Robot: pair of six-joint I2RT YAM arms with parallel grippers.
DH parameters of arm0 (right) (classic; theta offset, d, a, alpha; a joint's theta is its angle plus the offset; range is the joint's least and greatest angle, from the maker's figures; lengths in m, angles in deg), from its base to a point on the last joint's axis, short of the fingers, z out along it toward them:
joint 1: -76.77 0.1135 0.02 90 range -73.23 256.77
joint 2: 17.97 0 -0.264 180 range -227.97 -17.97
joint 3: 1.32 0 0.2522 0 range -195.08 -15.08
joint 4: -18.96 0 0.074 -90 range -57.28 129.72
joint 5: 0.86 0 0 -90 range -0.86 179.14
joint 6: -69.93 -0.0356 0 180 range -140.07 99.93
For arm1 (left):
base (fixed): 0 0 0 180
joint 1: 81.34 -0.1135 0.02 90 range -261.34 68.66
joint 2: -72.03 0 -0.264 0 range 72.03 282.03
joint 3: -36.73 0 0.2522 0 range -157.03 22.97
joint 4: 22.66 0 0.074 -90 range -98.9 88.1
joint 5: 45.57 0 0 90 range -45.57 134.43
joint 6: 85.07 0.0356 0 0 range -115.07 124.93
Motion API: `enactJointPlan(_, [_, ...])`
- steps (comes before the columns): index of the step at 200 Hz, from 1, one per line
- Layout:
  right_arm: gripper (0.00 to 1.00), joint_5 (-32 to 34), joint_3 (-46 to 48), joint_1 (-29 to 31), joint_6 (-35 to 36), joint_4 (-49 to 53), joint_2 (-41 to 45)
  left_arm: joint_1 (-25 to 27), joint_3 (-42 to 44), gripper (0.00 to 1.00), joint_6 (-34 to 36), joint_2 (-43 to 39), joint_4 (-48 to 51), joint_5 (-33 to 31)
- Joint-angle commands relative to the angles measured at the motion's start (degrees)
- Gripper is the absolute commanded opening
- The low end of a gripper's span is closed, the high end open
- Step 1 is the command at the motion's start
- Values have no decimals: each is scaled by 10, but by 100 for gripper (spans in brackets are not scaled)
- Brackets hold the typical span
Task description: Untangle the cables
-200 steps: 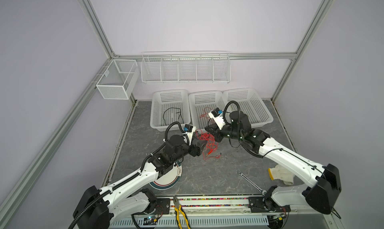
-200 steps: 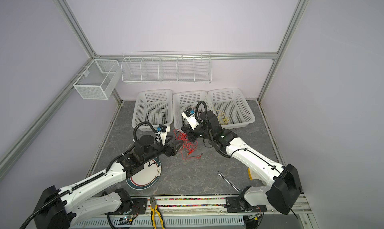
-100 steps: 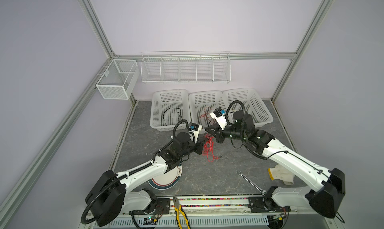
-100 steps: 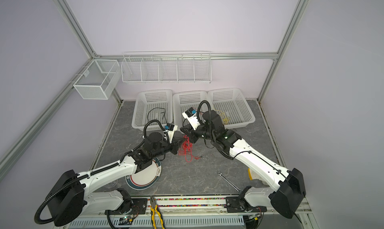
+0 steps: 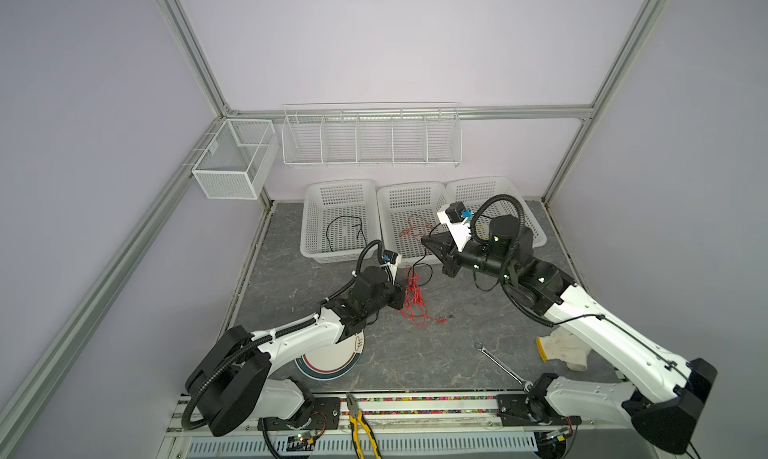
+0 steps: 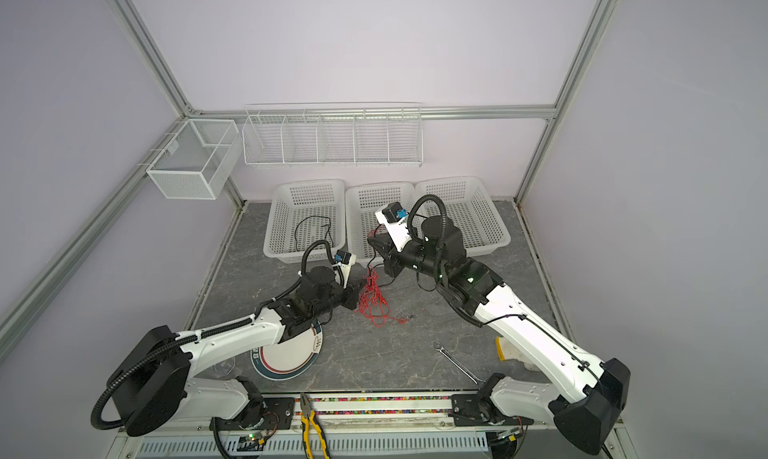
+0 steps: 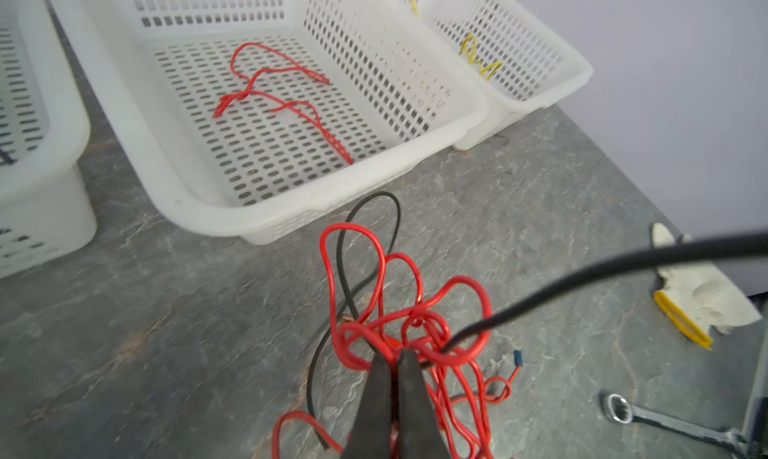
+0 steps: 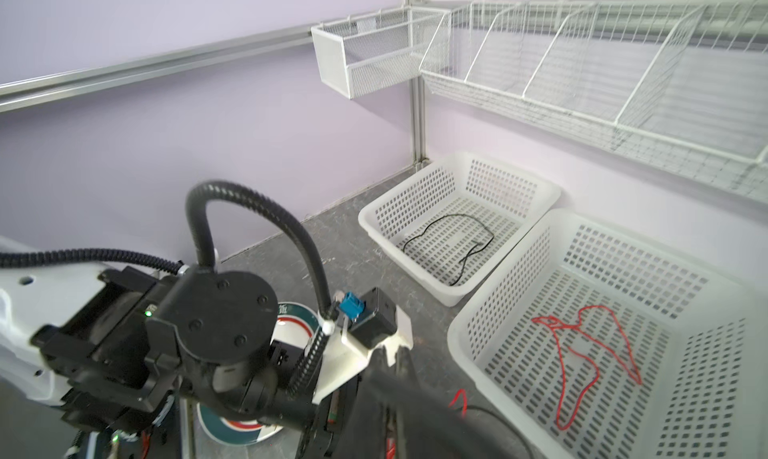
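Red cable (image 7: 415,324), looped into a loose knot, sits right at the tips of the left claw (image 7: 395,359). Its jaws are pinched tight on a strand of it. The rest of the bundle hangs below that claw and trails onto the grey table (image 7: 166,311).

A black cable (image 7: 582,274) leaves the knot just beside those tips and runs taut and straight towards the right claw (image 5: 432,251). That claw is closed as well, probably on this black cable, though its tips are blurred in its own wrist view.

The coming move turns on that taut line. The black cable's long axis runs from one claw to the other, so drawing the claws apart along it should slide the black strand out of the red loops. The left claw is touching the knot and serves as the anchor, while the right claw stands well apart from it.

The black strand passes through a red loop close to the left claw's tips, so a hard pull might cinch the knot rather than free it.
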Motion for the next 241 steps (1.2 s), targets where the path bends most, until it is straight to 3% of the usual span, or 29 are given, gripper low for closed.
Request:
enactJointPlan(1, [7, 48, -20, 0, 35, -25, 11, 1, -2, 0, -19, 18, 42, -63])
enactJointPlan(27, [7, 78, -23, -4, 53, -40, 24, 0, -21, 0, -41, 44, 100, -116])
enactJointPlan(59, [7, 120, -10, -18, 68, -75, 49, 0, -50, 0, -41, 86, 148, -130])
enactJointPlan(108, [7, 96, -16, -49, 69, -62, 68, 0, -81, 0, -37, 129, 169, -124])
enactJointPlan(147, [7, 66, -10, -57, 56, -48, 60, 1, -88, 0, -17, 106, 169, -97])
enactJointPlan(169, [7, 56, -10, -59, 54, -42, 53, 1, -96, 40, 2, 91, 184, -85])
enactJointPlan(182, [7, 48, -10, -61, 52, -39, 50, 1, -95, 55, 13, 78, 186, -81])
enactJointPlan(204, [7, 38, -10, -61, 51, -37, 47, 1, -72, 61, 34, 50, 159, -68])
enactJointPlan(241, [7, 26, -12, -64, 44, -35, 39, 1, -50, 61, 72, 8, 116, -18])
